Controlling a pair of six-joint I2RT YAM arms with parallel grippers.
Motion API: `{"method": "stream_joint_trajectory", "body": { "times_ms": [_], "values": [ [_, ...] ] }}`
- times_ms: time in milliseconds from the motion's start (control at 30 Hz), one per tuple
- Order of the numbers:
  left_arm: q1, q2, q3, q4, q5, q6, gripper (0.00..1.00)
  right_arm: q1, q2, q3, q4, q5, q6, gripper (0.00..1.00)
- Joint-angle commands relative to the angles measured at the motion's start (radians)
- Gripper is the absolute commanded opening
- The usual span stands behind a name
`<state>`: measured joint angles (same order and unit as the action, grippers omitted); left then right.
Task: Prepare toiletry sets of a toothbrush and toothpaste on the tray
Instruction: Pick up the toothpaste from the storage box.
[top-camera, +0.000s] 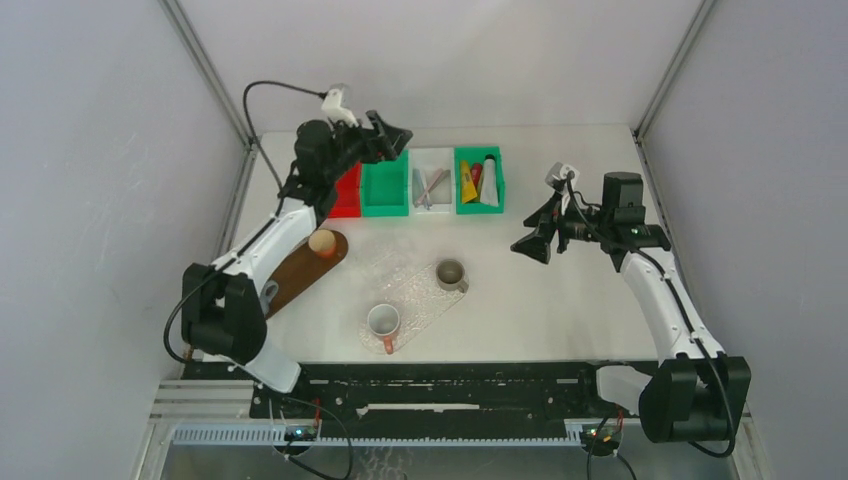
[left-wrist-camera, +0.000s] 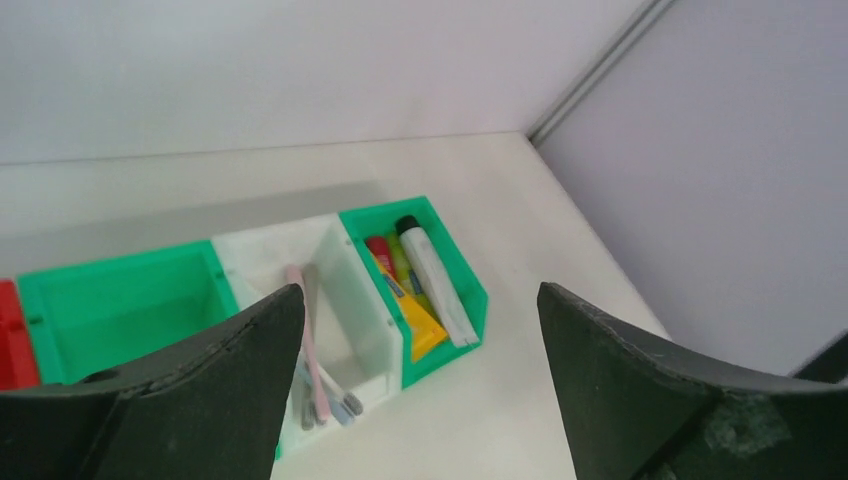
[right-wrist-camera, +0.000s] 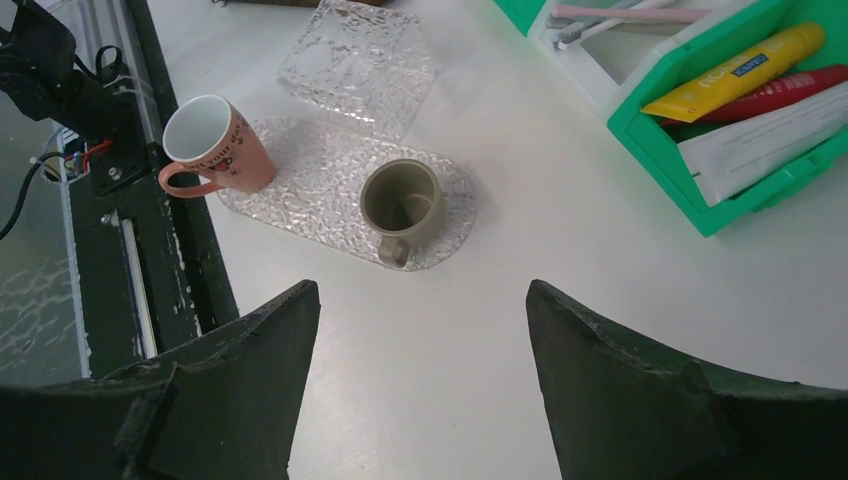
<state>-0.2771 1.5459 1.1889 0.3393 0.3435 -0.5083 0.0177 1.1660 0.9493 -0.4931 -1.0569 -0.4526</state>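
Several toothbrushes, one of them pink, lie in a white bin in the back row. Beside it a green bin holds toothpaste tubes: a yellow one, a red one and a white one. The clear textured tray lies mid-table. My left gripper hovers open and empty above the bins. Open and empty too, my right gripper hangs over bare table, right of the tray.
On the clear tray stand a pink mug and an olive mug. A small clear square dish adjoins it. A brown wooden tray carries a tan cup. An empty green bin and a red bin stand at the row's left end.
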Motion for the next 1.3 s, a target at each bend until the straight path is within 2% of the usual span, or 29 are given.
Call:
{"method": "stream_joint_trajectory", "body": {
  "times_ms": [0,133,200,267,533,700,867,967,1100,1167,1267],
  "values": [
    [-0.103,0.072,0.286,-0.274,-0.237,0.269,0.9,-0.037,-0.025,0.032,0.026,-0.025,0.026,0.84],
    [-0.155,0.231,0.585,-0.508,-0.347,0.408,0.89,-0.082,-0.023,0.036,0.03,-0.033,0.042,0.84],
    [-0.17,0.318,0.726,-0.62,-0.363,0.456,0.84,-0.1,-0.017,0.036,0.03,-0.033,0.045,0.84],
    [-0.183,0.378,0.789,-0.691,-0.355,0.487,0.81,-0.116,-0.002,0.042,0.021,-0.029,0.043,0.84],
    [-0.19,0.462,0.762,-0.727,-0.322,0.508,0.72,-0.124,0.064,0.04,0.041,0.0,0.066,0.84],
    [-0.19,0.437,0.715,-0.71,-0.31,0.514,0.7,-0.033,0.146,0.078,0.154,0.115,0.22,0.83],
    [-0.187,0.385,0.618,-0.676,-0.338,0.54,0.7,0.067,0.379,0.309,0.123,0.193,0.336,0.78],
    [-0.178,0.346,0.571,-0.665,-0.369,0.561,0.7,0.103,0.556,0.523,0.025,0.222,0.396,0.72],
    [-0.16,0.3,0.506,-0.614,-0.369,0.561,0.7,0.151,0.746,0.773,-0.081,0.359,0.521,0.68],
    [-0.153,0.284,0.48,-0.592,-0.369,0.559,0.7,0.168,0.798,0.82,-0.064,0.428,0.599,0.68],
    [-0.144,0.27,0.46,-0.578,-0.373,0.562,0.7,0.185,0.816,0.803,0.019,0.501,0.731,0.67]
  ]
}}
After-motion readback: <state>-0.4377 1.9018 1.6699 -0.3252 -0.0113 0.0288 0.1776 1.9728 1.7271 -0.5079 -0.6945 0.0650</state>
